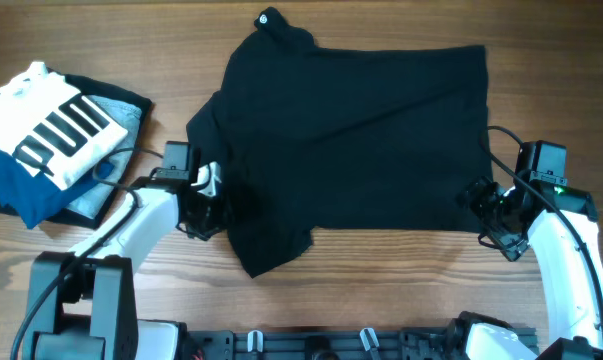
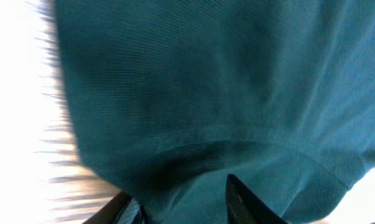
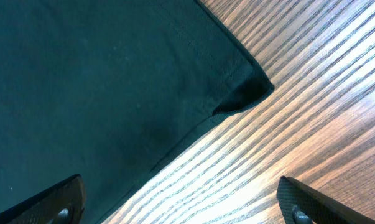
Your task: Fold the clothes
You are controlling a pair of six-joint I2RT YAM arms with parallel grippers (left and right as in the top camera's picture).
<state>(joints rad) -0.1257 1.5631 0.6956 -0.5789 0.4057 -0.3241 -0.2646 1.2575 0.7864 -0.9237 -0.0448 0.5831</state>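
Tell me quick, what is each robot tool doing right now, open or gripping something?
Left tool: open, fingers apart with black T-shirt fabric between them.
Right tool: wide open, holding nothing, beside the shirt's corner.

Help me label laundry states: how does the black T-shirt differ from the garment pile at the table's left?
The black T-shirt lies spread open mid-table; the pile is folded and stacked. The T-shirt is plain black with a small white logo; the pile mixes white, blue and grey, with large black lettering. The left hand and right hand sit at the T-shirt's edges; neither touches the pile. T-shirt and pile both rest on the wooden table.
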